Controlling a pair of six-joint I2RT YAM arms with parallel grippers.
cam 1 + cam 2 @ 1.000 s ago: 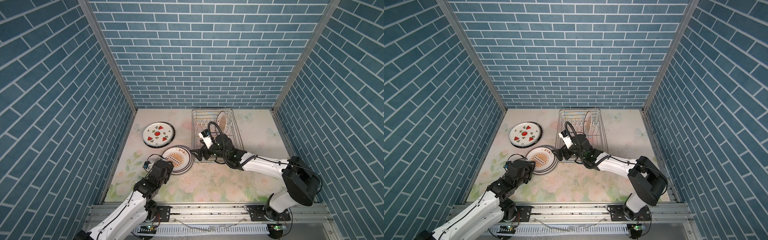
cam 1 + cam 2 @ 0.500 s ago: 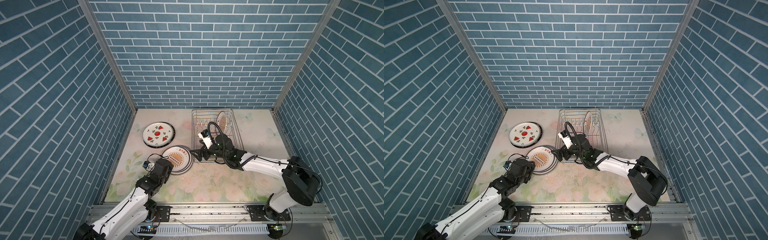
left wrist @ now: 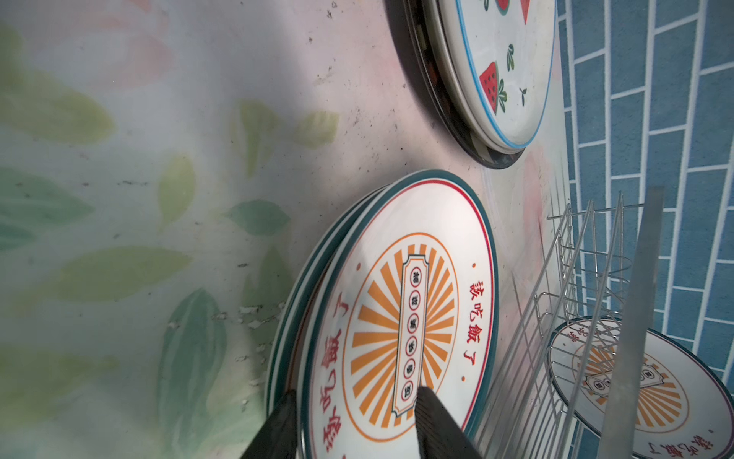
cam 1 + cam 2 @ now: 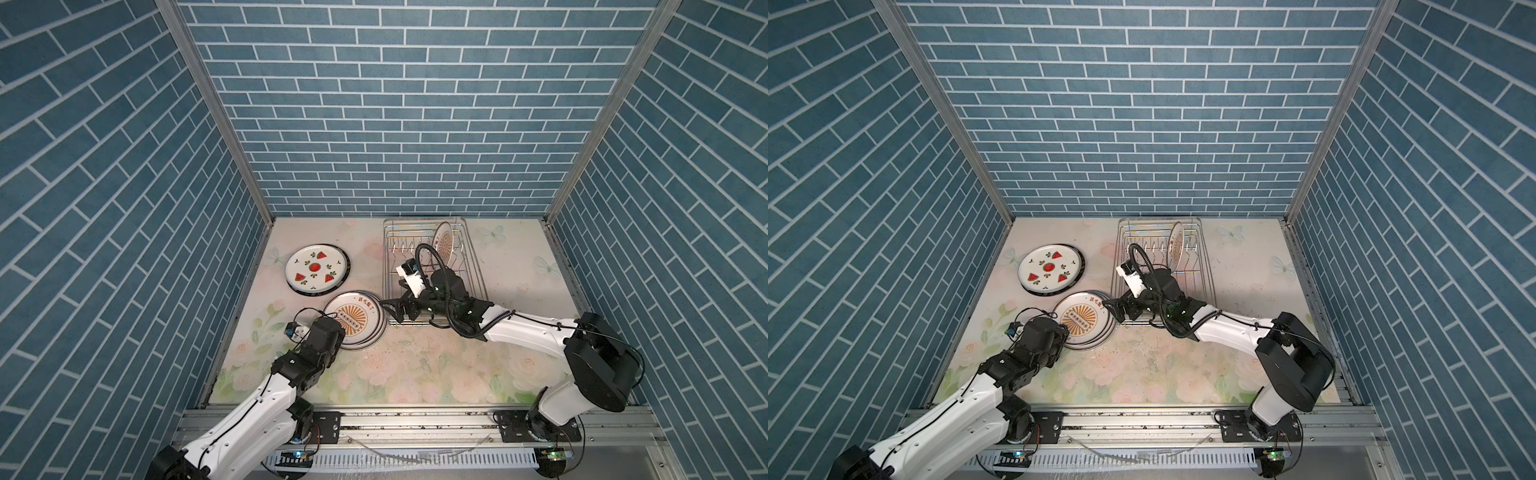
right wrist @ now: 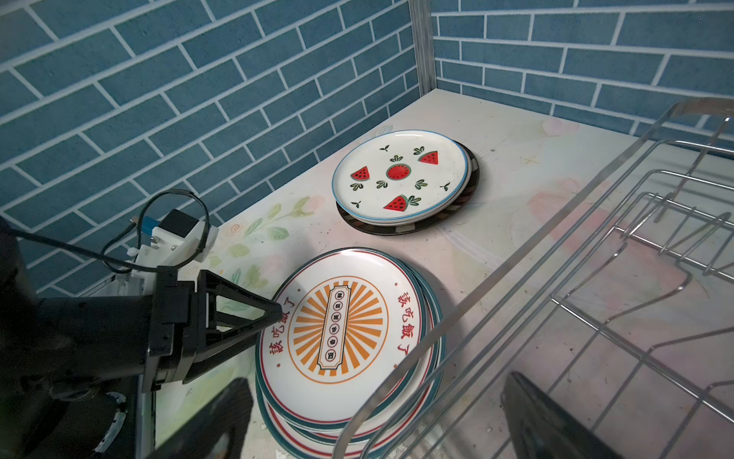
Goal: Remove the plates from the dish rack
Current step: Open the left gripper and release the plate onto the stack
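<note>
A stack of sunburst plates [image 4: 353, 316] [image 4: 1084, 316] lies flat on the table left of the dish rack [image 4: 471, 266] [image 4: 1205, 257]. My left gripper [image 3: 353, 421] [image 5: 274, 314] is open astride the near rim of the top plate [image 3: 401, 318]. One finger is over its face and the other outside the stack's edge. My right gripper [image 4: 392, 311] [image 5: 381, 421] stands wide open at the rack's near left corner, with the rim wire [image 5: 468, 318] between its fingers. One sunburst plate [image 4: 442, 245] [image 3: 619, 381] stands upright in the rack.
The watermelon plate [image 4: 316, 270] [image 5: 401, 175] tops a second stack, with a dark-rimmed plate beneath, behind the sunburst stack and near the left wall. Brick walls close in the left, back and right sides. The flowered table [image 4: 415, 365] stretches forward of the rack.
The left arm has shifted only slightly at the sunburst stack. The right arm and all the plates are where they were.
</note>
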